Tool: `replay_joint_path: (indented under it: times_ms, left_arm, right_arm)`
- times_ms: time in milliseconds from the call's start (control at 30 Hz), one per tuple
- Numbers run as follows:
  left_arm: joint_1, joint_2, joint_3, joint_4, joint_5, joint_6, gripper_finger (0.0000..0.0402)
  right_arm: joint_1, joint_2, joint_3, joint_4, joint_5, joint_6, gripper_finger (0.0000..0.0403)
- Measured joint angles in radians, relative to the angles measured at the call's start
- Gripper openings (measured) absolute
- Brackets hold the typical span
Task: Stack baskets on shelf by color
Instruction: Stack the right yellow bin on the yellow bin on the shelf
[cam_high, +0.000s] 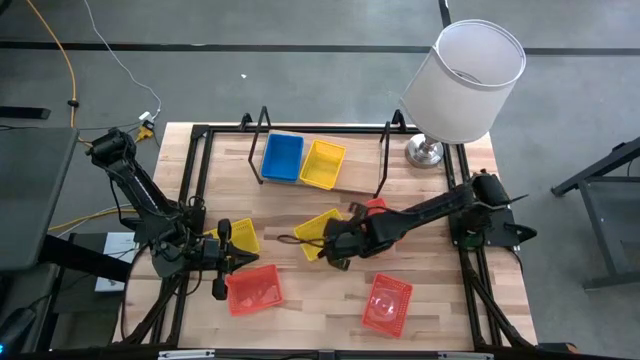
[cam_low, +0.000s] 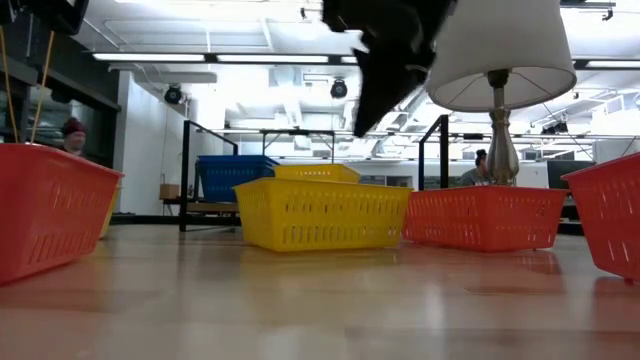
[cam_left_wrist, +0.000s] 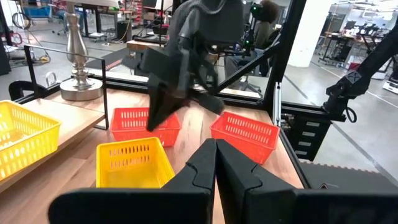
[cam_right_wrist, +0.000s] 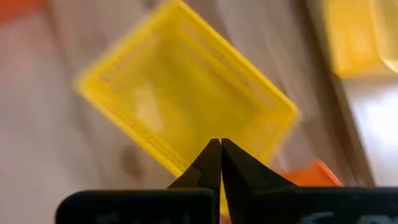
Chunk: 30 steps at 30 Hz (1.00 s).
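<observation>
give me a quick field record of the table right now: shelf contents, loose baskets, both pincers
shelf: holds a blue basket and a yellow basket side by side
loose yellow baskets: one at table centre, one by the left arm
loose red baskets: front left, front right, one partly hidden behind the right arm
left pincer: shut, empty, near the front-left red basket
right pincer: shut, empty, above the centre yellow basket
lamp: back right corner

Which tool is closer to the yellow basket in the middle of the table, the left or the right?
The right. The right tool is above the middle yellow basket, at its edge. The left tool is farther away, between another yellow basket and a red basket.
</observation>
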Motion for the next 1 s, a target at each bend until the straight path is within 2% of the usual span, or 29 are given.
replay_joint_path:
  times_ms: [100,267,467,733,833,1000]
  left_arm:
    - [0.000,0.000,0.000,0.000,0.000,0.000,0.0000]
    - [0.000,0.000,0.000,0.000,0.000,0.000,0.0000]
    - [0.000,0.000,0.000,0.000,0.000,0.000,0.0000]
    - [0.000,0.000,0.000,-0.002,0.000,0.000,0.0000]
    - [0.000,0.000,0.000,-0.003,-0.001,0.000,0.0000]
    - [0.000,0.000,0.000,-0.003,0.003,0.000,0.0000]
  right_arm:
    - [-0.021,-0.005,-0.041,-0.022,-0.006,0.042,0.0000]
    - [-0.088,-0.005,-0.131,0.087,-0.056,0.011,0.0012]
    - [-0.143,-0.005,-0.140,0.172,-0.067,-0.013,0.0084]
    - [-0.183,-0.004,-0.140,0.123,-0.081,0.088,0.0188]
    - [-0.188,-0.004,-0.140,0.117,-0.092,0.103,0.0206]
    - [-0.195,0.026,-0.140,0.114,-0.144,0.120,0.0211]
